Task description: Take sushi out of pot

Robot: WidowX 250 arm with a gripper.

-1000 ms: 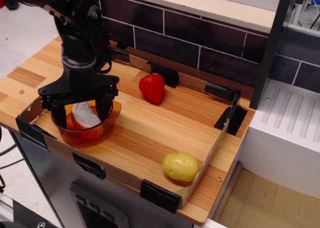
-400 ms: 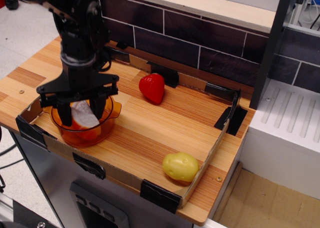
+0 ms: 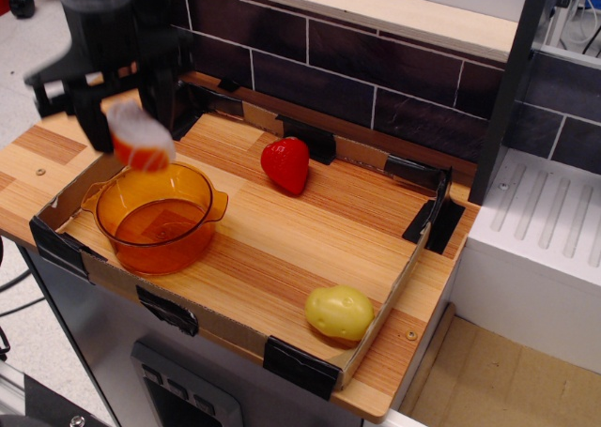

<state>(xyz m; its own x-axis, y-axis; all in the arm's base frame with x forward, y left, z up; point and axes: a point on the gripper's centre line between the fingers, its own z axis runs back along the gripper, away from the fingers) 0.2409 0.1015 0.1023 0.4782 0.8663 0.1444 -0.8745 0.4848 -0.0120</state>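
Note:
The translucent orange pot (image 3: 158,218) with two small side handles stands at the front left of the wooden board, with nothing in it. My gripper (image 3: 131,127) is raised above the pot's far left rim and is shut on the sushi (image 3: 141,138), a white-topped piece with an orange-red base. The sushi hangs clear of the pot, a little above its rim. The gripper and sushi are blurred by motion.
A red strawberry (image 3: 285,163) lies at the middle back of the board. A yellow potato (image 3: 338,312) lies near the front right edge. A low cardboard border (image 3: 394,286) with black clips rims the board. A dark tiled wall (image 3: 376,80) stands behind.
My gripper has risen almost straight up out of the pot, lifting the sushi with it. The pot stays in place and now holds nothing.

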